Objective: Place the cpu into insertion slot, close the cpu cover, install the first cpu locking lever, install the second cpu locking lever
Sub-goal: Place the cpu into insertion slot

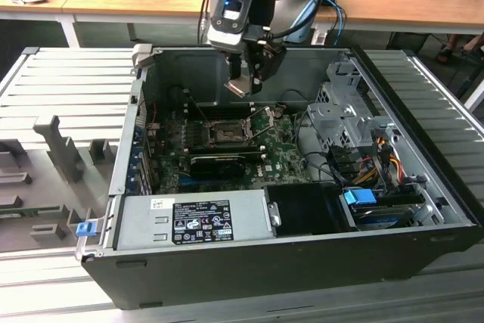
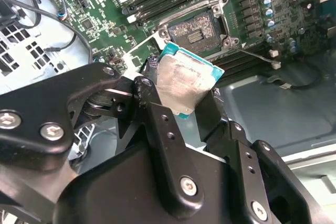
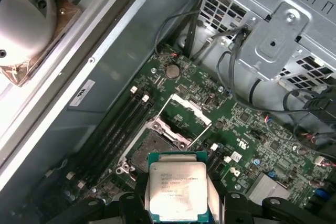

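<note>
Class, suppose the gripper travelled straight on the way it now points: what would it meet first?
Probably the open socket, which lies just beyond the chip it holds, though depth is unclear.

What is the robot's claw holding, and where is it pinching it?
The gripper holds the cpu, its fingers pinching two opposite edges of the chip.

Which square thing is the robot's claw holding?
The cpu, the small silver chip with a teal edge, pinched in the gripper above the board. The other square, the black-framed insertion slot, sits on the board with nothing in it.
</note>
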{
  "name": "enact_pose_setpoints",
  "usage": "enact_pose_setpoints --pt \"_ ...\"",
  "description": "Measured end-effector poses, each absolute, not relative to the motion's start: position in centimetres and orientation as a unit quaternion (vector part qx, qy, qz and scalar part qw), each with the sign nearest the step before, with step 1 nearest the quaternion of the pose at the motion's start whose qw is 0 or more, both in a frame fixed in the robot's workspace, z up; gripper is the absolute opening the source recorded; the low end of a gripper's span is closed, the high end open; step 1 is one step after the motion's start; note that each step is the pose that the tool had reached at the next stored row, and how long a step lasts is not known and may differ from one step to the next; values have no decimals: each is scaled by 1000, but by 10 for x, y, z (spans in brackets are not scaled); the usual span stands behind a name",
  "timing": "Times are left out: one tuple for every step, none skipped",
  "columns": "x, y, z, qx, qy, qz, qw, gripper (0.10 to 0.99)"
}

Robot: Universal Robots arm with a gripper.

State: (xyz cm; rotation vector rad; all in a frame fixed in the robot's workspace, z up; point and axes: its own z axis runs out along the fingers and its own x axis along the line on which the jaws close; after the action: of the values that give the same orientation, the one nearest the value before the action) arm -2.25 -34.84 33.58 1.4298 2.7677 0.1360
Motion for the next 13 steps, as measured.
enact_pose_setpoints --pt "-23 -348 336 461 886 44 12 525" --pt "-23 -348 336 465 884 44 12 525" --pt "-23 -348 335 473 880 43 12 525" --pt "-23 -348 335 482 875 43 13 525" --pt "-23 -348 335 486 873 43 13 525" --pt "-23 -348 334 490 871 43 13 525" --pt "-23 -348 334 494 868 43 14 525" --pt "-23 -348 334 499 866 43 14 525" --pt "-23 -348 334 501 864 43 14 525" --pt "-23 -348 333 505 862 43 14 525" --pt "-23 -348 333 513 857 43 14 525" --pt "-23 -348 333 525 850 43 15 525" --pt "-23 -348 332 529 848 43 15 525"
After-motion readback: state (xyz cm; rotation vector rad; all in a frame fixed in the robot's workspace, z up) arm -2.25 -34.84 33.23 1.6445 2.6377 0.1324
